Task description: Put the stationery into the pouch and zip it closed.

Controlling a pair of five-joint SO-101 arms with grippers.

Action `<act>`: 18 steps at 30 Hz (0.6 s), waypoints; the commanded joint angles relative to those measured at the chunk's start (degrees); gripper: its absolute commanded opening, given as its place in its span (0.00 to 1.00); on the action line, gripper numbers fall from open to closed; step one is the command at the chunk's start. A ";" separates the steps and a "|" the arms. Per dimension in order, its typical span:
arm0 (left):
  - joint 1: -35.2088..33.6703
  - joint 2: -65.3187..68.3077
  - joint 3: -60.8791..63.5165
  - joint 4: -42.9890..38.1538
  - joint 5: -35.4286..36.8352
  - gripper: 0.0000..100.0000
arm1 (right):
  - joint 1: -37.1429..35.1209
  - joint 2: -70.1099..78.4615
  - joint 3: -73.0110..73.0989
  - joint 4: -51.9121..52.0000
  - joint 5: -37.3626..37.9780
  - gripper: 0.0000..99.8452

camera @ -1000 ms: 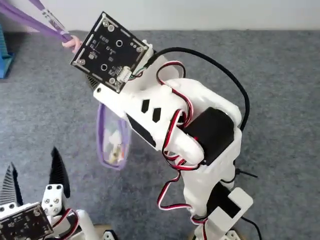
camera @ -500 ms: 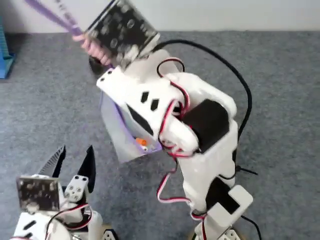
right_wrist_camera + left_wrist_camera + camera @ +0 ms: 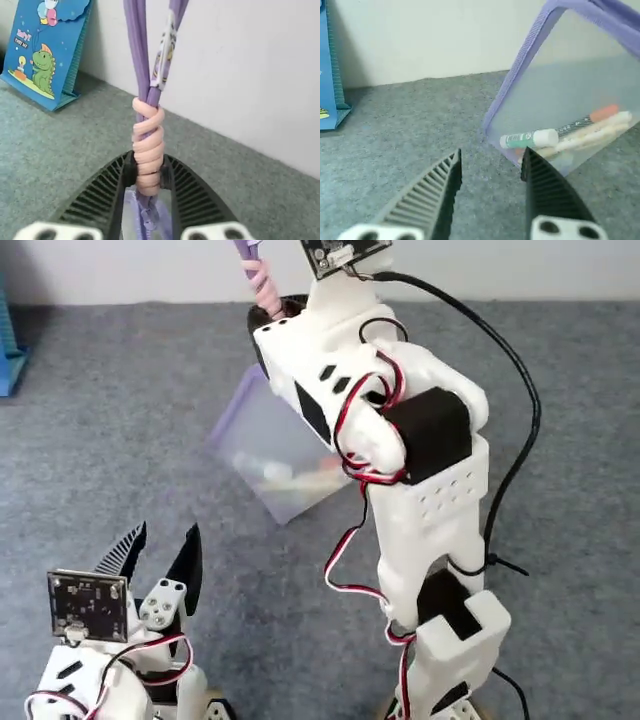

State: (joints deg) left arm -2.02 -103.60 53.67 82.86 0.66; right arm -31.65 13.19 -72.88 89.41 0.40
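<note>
A translucent pouch (image 3: 268,448) with purple edging hangs tilted above the grey carpet. It hangs from a pink coiled loop (image 3: 265,282) on its zipper. My right gripper (image 3: 148,172) is shut on that pink coiled loop (image 3: 148,142), below the purple strap (image 3: 137,45). Through the pouch wall (image 3: 570,85) I see a white and green glue stick (image 3: 530,138) and several pens (image 3: 590,127) at the lower end. My left gripper (image 3: 490,172) stands partly open, low and just short of the pouch's lower corner; it also shows at the front left (image 3: 160,555).
A blue dinosaur tent-shaped stand stands in front of the white wall at the far left; its edge (image 3: 8,350) shows beside the carpet. The right arm's body (image 3: 420,460) and its black cable (image 3: 510,390) take up the middle right.
The right arm has swung the hanging pouch from left towards the centre and lowered it, with the loop still held. The left gripper has shifted right and partly closed.
</note>
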 commanded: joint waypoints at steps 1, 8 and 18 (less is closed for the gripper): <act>0.35 -0.26 -0.22 -1.23 0.53 0.18 | 0.48 -0.04 -0.79 -1.54 -0.44 0.01; 0.35 -0.26 -2.77 -1.14 0.53 0.18 | -4.35 -0.22 -1.14 9.89 -0.44 0.01; 0.35 -0.26 -4.70 3.43 0.53 0.18 | -8.84 -7.60 5.45 13.41 4.22 0.01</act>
State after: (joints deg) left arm -2.02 -103.60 51.82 85.58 0.66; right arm -39.30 10.20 -69.54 100.40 2.95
